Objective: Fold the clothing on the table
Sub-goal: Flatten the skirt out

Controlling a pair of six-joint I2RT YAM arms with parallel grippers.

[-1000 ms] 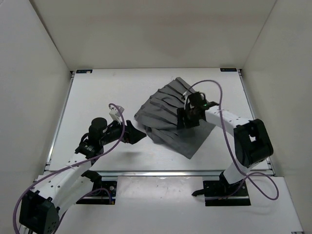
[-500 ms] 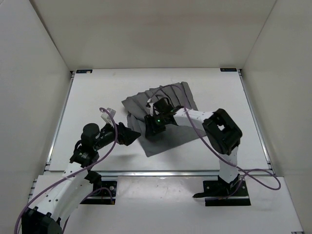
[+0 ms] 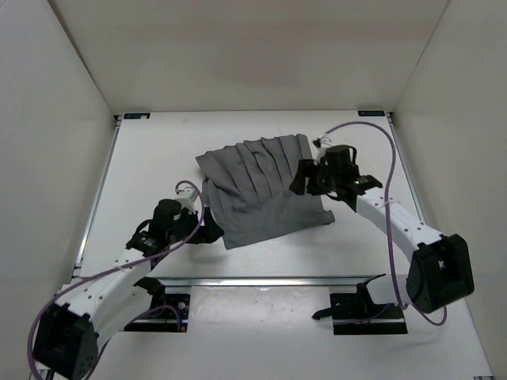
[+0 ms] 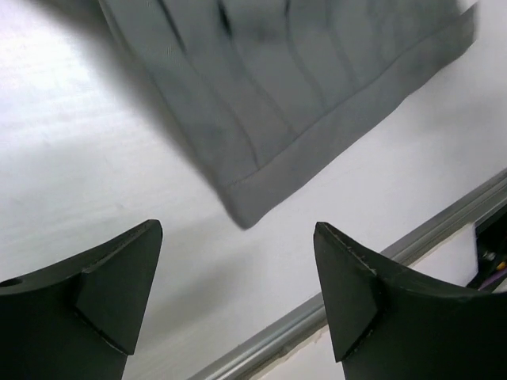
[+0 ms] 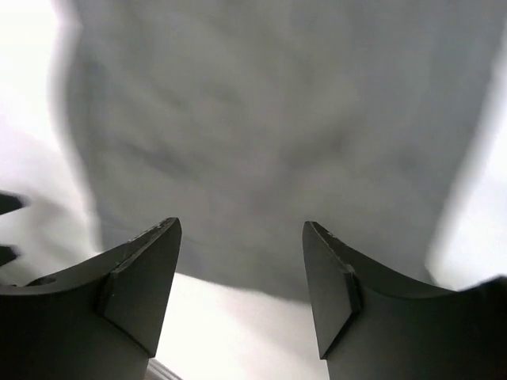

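The clothing (image 3: 261, 190) is a dark grey pleated piece spread over the middle of the white table (image 3: 142, 158), with its pleats running away from me. My left gripper (image 3: 212, 230) stands open just left of the garment's near left corner, apart from it. In the left wrist view that corner (image 4: 239, 212) lies on the table ahead of the open left gripper (image 4: 238, 273), whose jaws hold nothing. My right gripper (image 3: 304, 177) hovers open over the garment's right edge. The right wrist view shows blurred grey cloth (image 5: 269, 142) beyond the empty right gripper (image 5: 242, 273).
White enclosure walls (image 3: 55, 119) stand on the left, right and far sides. A metal rail (image 3: 269, 280) runs along the table's near edge, also seen as the rail (image 4: 333, 305) close under the left fingers. Purple cables loop from both arms.
The right arm swung from the garment's left part back to its right edge and its jaws widened. The clothing now lies spread wider. The left gripper moved in toward the near left corner.
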